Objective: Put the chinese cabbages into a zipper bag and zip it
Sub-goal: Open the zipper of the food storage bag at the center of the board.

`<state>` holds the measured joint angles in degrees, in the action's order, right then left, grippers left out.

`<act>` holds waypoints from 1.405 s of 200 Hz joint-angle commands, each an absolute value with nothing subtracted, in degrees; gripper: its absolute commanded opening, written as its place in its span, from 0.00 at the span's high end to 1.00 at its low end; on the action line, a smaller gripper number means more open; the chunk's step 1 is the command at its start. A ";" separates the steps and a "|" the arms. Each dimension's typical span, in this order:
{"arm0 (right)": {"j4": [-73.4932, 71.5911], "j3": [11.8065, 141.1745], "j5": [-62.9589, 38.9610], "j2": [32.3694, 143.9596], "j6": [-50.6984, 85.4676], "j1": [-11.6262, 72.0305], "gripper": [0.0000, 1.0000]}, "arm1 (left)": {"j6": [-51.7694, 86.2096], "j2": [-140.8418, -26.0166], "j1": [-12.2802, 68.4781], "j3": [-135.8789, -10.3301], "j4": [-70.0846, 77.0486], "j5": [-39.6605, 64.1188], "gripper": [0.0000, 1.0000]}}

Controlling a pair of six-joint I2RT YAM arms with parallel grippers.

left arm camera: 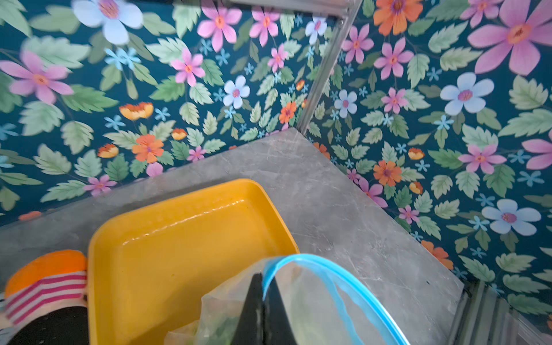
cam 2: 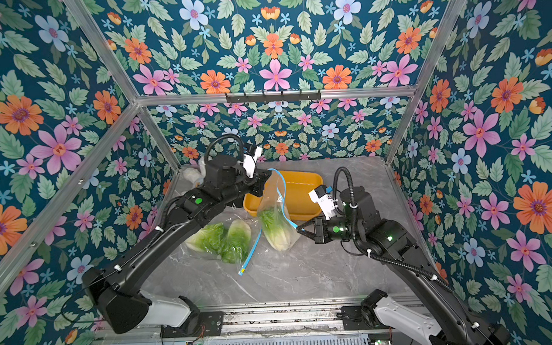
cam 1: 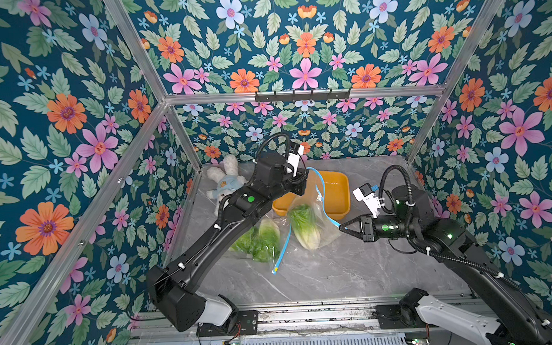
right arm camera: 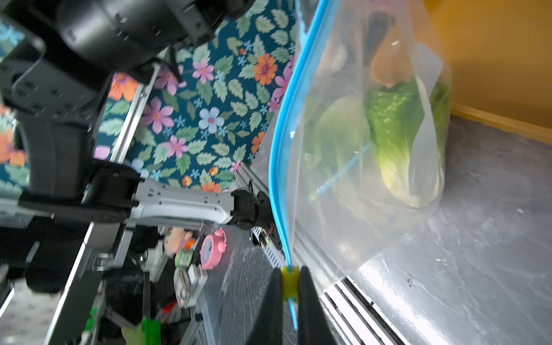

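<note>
A clear zipper bag point(cam 1: 314, 210) with a blue zip strip point(cam 1: 324, 197) hangs stretched between my two grippers above the table. One chinese cabbage point(cam 1: 305, 227) point(cam 2: 275, 230) point(right arm camera: 397, 143) sits in its bottom. My left gripper point(cam 1: 305, 175) point(cam 2: 266, 176) point(left arm camera: 262, 277) is shut on the strip's upper end, where the two blue lips stand apart. My right gripper point(cam 1: 341, 228) point(cam 2: 299, 230) point(right arm camera: 291, 283) is shut on the yellow slider point(right arm camera: 290, 280) at the lower end. Two more cabbages point(cam 1: 245, 240) point(cam 1: 267, 240) lie under clear plastic with a second blue strip point(cam 1: 282, 252).
A yellow tray point(cam 1: 335, 190) point(left arm camera: 179, 254) stands just behind the held bag. A white plush rabbit point(cam 1: 224, 178) lies at the back left. An orange and pink-striped soft thing point(left arm camera: 44, 286) sits beside the tray. Flowered walls enclose the grey marble table point(cam 1: 335, 272).
</note>
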<state>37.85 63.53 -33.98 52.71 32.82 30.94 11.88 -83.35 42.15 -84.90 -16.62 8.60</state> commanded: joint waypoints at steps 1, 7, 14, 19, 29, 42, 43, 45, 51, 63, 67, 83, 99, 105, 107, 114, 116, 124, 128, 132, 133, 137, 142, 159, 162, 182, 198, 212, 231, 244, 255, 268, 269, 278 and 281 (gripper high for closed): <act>35.12 57.18 -28.57 48.35 43.91 27.62 0.92 | 14.08 -86.39 44.72 -85.55 -14.42 7.53 1.00; 34.82 55.06 -27.65 46.42 45.57 26.81 0.92 | 14.62 -87.60 45.55 -85.85 -13.89 8.18 1.00; 35.84 53.48 -25.77 44.16 47.27 26.04 0.92 | 14.93 -88.95 46.60 -86.14 -13.19 9.20 1.00; 37.27 52.67 -23.76 42.81 48.22 25.70 0.92 | 15.30 -89.99 47.51 -86.48 -12.57 9.28 1.00; 40.96 51.97 -19.39 40.17 49.28 25.32 0.92 | 15.64 -92.06 49.50 -86.81 -10.73 9.57 1.00; 47.54 52.74 -13.52 38.08 49.11 25.25 0.92 | 16.23 -95.07 51.66 -88.26 -9.73 9.77 1.00; 47.94 52.87 -13.13 38.02 49.12 25.28 0.92 | 16.29 -95.26 51.80 -88.38 -9.70 9.76 1.00; 48.99 53.10 -12.27 37.83 49.00 25.24 0.92 | 16.53 -95.75 52.13 -88.61 -9.52 9.76 1.00; 52.34 53.82 -10.07 37.58 48.71 25.28 0.92 | 17.05 -96.94 52.99 -88.96 -8.55 10.19 1.00; 57.92 55.15 -6.17 37.24 48.60 25.28 0.93 | 18.71 -99.17 54.57 -89.34 -5.94 11.93 1.00; 59.60 55.50 -5.07 37.07 48.76 25.30 0.93 | 19.15 -99.93 55.29 -89.49 -5.35 12.53 1.00; 64.17 56.28 -2.35 35.81 50.01 25.29 0.93 | 19.91 -102.53 57.98 -90.69 -4.36 13.01 1.00; 67.97 56.27 0.55 34.84 51.96 25.29 0.93 | 20.45 -104.96 60.01 -91.90 -3.84 13.61 1.00; 68.87 56.06 1.61 34.61 52.43 25.30 0.93 | 20.73 -105.96 60.44 -92.04 -2.98 14.41 1.00; 69.14 56.01 1.90 34.54 52.53 25.27 0.93 | 20.85 -106.27 60.46 -92.00 -2.50 14.74 1.00; 69.62 55.89 2.79 34.23 52.77 25.27 0.93 | 21.80 -107.43 60.56 -91.59 -0.59 16.13 1.00; 69.68 55.77 3.03 34.13 52.81 25.28 0.93 | 22.22 -107.76 60.56 -91.52 -0.17 16.47 1.00; 70.04 55.72 4.14 33.69 52.82 25.29 0.92 | 23.59 -109.20 60.57 -91.82 0.62 17.54 1.00; 70.20 55.70 4.57 33.59 53.02 25.23 0.92 | 24.04 -109.91 60.60 -92.08 1.08 18.47 1.00; 70.38 55.67 4.92 33.49 53.15 25.25 0.91 | 24.47 -110.54 60.69 -92.23 1.69 19.63 1.00; 70.43 55.65 5.01 33.49 53.20 25.28 0.91 | 24.59 -110.73 60.71 -92.26 1.85 19.84 1.00; 70.57 55.64 5.43 33.53 53.26 25.31 0.89 | 24.96 -111.35 60.78 -92.51 2.18 20.36 1.00; 70.64 55.62 5.82 33.72 53.11 25.31 0.85 | 25.04 -111.95 61.04 -92.87 2.28 20.19 1.00; 71.24 55.56 6.74 34.85 53.20 25.27 0.71 | 23.94 -113.82 61.56 -94.07 1.07 18.85 1.00; 71.11 55.67 6.76 35.01 52.99 25.25 0.70 | 23.78 -114.15 61.60 -94.51 0.59 18.76 1.00; 70.88 56.61 8.26 35.39 51.98 25.31 0.61 | 21.94 -114.59 61.58 -95.81 -1.46 18.42 0.81; 71.09 58.24 9.93 36.26 50.41 25.27 0.55 | 19.91 -112.86 61.58 -95.13 -1.26 19.42 0.60; 71.21 60.24 11.32 37.49 49.07 25.31 0.53 | 18.05 -109.99 61.40 -94.15 -2.30 18.99 0.51; 69.04 62.05 11.12 38.94 46.21 25.28 0.50 | 15.91 -104.22 61.09 -90.51 -3.06 16.08 0.41; 65.39 61.89 8.84 41.13 44.40 25.31 0.49 | 15.29 -100.22 60.16 -86.33 -1.86 13.28 0.37; 61.07 61.51 5.74 43.80 43.25 25.22 0.48 | 15.52 -97.65 58.77 -83.52 -1.79 9.92 0.35; 54.61 60.32 2.03 47.34 42.35 25.29 0.48 | 16.74 -95.20 56.34 -80.48 -2.33 7.77 0.35; 54.16 60.17 1.81 47.57 42.36 25.30 0.48 | 16.81 -95.02 56.16 -80.19 -2.35 7.66 0.35; 49.42 58.70 -0.69 50.48 42.06 25.25 0.48 | 17.63 -92.89 54.56 -77.13 -1.64 6.91 0.34; 47.76 58.23 -1.72 51.66 41.93 25.25 0.48 | 17.73 -92.30 54.15 -76.04 -1.11 6.68 0.34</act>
